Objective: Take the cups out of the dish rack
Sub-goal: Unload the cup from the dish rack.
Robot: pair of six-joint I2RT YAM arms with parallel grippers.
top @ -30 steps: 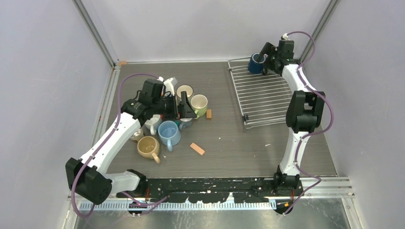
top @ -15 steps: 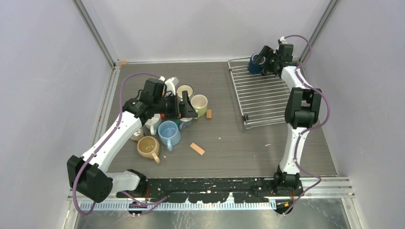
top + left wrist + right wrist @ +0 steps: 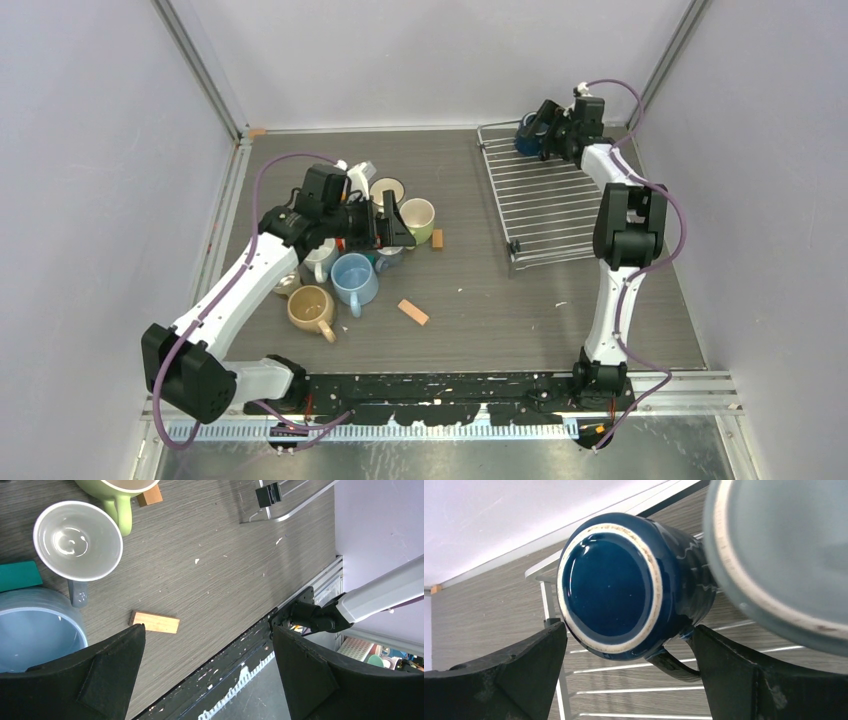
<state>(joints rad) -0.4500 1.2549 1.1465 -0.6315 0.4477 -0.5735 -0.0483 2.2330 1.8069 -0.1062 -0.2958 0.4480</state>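
Right arm, far corner of the dish rack [image 3: 550, 215]. Right gripper [image 3: 628, 640] spread to its widest, holding nothing.

Navy mug [image 3: 609, 585] stands upside down on the rack wires at the far-left corner. Its base faces the wrist and its mouth points down, onto the rack wires. The long axis therefore runs roughly upright. Its handle [image 3: 671, 662] sticks out at the side, between the two fingers.

The fingers flank the lower part of the mug. Contact cannot be told from the wrist view, though there looks to be a gap on both sides.

A grey-green mug [image 3: 784, 545] sits just beside the navy one. It is very close to the lens and blurred, and the gripper hides it in the top view. I cannot tell whether the two mugs touch.

Left arm, well apart on the left half of the table [image 3: 470, 290]. Left gripper [image 3: 207, 635] also spread wide and empty, hanging over the unloaded cluster:
- light blue mug [image 3: 30, 630]
- pale grey cup [image 3: 77, 540]
- lime green mug [image 3: 117, 495]
- tan mug [image 3: 310, 305], nearer the arm bases

A wooden block [image 3: 155, 622] lies loose beside them.

Judgement: the right arm is by far the nearer to the rack. The pick turns on closing across the mug's round body, with the handle between the fingers and the neighbouring mug crowding one side.
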